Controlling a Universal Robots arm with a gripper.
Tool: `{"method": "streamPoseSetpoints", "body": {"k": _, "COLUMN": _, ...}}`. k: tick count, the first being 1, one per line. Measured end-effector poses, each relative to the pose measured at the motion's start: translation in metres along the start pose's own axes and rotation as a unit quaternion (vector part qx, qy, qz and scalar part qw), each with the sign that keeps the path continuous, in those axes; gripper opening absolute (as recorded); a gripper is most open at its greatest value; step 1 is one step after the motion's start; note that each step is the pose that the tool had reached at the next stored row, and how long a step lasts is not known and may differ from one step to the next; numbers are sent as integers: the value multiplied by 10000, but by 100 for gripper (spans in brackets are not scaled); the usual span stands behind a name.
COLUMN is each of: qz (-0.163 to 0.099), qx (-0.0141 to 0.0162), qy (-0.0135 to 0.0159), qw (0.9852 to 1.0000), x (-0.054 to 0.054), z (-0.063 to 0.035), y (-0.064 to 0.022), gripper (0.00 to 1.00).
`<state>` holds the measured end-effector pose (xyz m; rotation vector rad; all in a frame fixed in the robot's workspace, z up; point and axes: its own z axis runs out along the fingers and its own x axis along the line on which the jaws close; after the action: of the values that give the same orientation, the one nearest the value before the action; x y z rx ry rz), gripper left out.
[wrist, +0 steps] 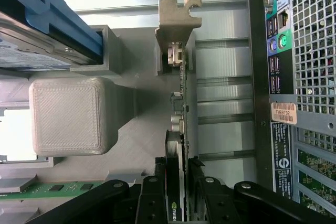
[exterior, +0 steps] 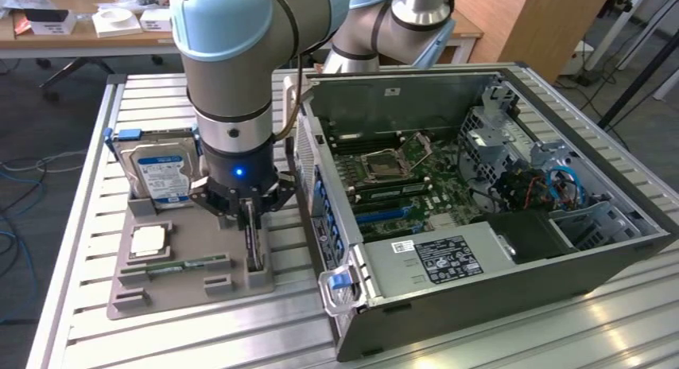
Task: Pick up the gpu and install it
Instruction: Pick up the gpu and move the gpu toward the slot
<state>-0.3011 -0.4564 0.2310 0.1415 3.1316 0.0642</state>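
Standing on its long edge in a slot of the grey holder tray (exterior: 191,293), the gpu (wrist: 181,103) sits directly under your hand (wrist: 177,165), silvery bracket (wrist: 177,22) at the end farthest from the fingers (wrist: 152,198). Your hand is closed down to the card's thickness, one finger against each face, gripping the gpu near its other end.

Close beside the hand, on the exterior view's left, the hard drive (exterior: 159,174) stands upright in its own pocket of the same tray. Nearer the camera from it, a square processor chip (exterior: 149,240) and the green memory stick (exterior: 175,267) lie flat. In the wrist view a blocky grey piece shows just beside the card.

On the hand's other side, the open computer case (exterior: 424,313) lies on the worktop (exterior: 510,337), its perforated rear panel (wrist: 310,51) near the card and running parallel to it. A narrow strip of bare tray and worktop separates the two. You have open room above the case, where the motherboard (exterior: 414,178) faces up.
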Motion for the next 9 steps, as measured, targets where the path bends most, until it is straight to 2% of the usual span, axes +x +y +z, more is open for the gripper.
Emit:
{"method": "streamPoseSetpoints", "body": {"k": 4, "qz": 0, "qx": 0, "qy": 0, "qw": 10000, "x": 0, "z": 0, "y": 0, "gripper": 26}}
{"method": "streamPoseSetpoints", "body": {"k": 9, "qz": -10, "qx": 1, "qy": 1, "qw": 10000, "x": 0, "z": 0, "y": 0, "gripper": 26}}
